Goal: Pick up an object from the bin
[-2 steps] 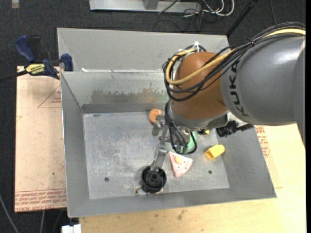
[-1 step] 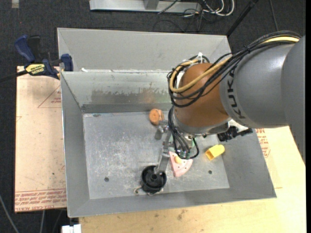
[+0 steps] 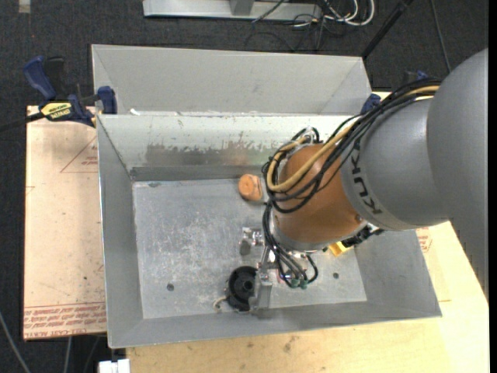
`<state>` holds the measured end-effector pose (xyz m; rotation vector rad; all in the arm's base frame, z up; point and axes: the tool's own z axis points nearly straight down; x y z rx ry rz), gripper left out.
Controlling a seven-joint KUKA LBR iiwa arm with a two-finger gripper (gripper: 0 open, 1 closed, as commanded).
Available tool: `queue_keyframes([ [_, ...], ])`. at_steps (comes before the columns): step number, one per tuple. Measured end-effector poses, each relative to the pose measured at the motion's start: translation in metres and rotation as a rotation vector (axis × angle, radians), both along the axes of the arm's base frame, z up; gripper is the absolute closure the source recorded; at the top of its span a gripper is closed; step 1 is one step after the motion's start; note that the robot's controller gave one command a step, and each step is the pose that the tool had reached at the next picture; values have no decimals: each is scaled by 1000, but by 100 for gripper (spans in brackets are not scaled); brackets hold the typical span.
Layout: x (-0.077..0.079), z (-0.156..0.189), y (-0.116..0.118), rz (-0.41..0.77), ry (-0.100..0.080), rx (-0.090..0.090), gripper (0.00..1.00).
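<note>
Where the arm [image 3: 423, 162] reaches in from the right, its gripper [image 3: 262, 274] sits just beside a black ring [image 3: 241, 285] by the bin's [image 3: 175, 239] near wall. Round, hole upward, no clear long axis. Whether the gripper is released or clenched cannot be made out.

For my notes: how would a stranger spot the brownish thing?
Find the grey bin's back wall. At its foot, left of the arm's orange cover, lies a small rounded orange-brown lump. The black thing sits near the front.
</note>
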<state>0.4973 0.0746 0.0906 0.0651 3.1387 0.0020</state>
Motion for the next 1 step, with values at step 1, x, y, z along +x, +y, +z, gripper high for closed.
queue_keyframes([
  [1, 30, -16, 11, -232, -4, 4, 100],
])
